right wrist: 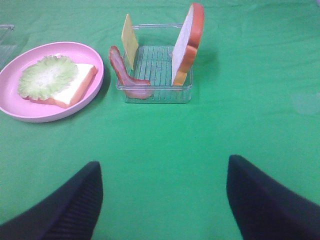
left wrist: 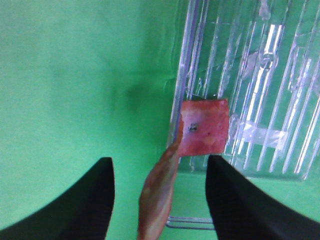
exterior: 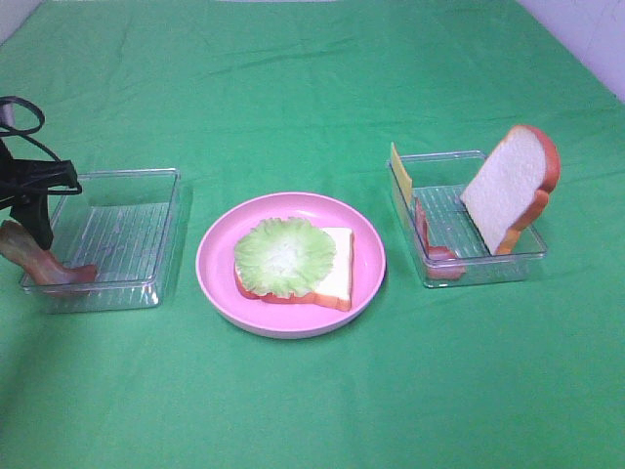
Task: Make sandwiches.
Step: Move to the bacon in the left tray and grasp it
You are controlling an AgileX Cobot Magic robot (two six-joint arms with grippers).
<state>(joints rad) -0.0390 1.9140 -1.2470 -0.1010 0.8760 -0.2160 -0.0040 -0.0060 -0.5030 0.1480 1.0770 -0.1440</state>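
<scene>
On the pink plate (exterior: 220, 283) lies a white bread slice (exterior: 337, 266) with pale green lettuce (exterior: 284, 256) on top. A reddish-brown bacon strip (exterior: 39, 262) hangs over the near left rim of the left clear tray (exterior: 127, 234). My left gripper (exterior: 37, 230) hovers right above it, open; in the left wrist view the bacon (left wrist: 202, 127) sits between the spread fingers (left wrist: 100, 200), untouched. The right tray (exterior: 479, 266) holds an upright bread slice (exterior: 510, 186), yellow cheese (exterior: 400, 171) and a second bacon strip (exterior: 430, 239). My right gripper (right wrist: 163, 165) is open, well back from that tray (right wrist: 155, 95).
Everything stands on a green cloth (exterior: 312, 391). The plate is in the middle between the two trays. The right arm is outside the exterior high view. The table's pale far corners show at the top left and top right.
</scene>
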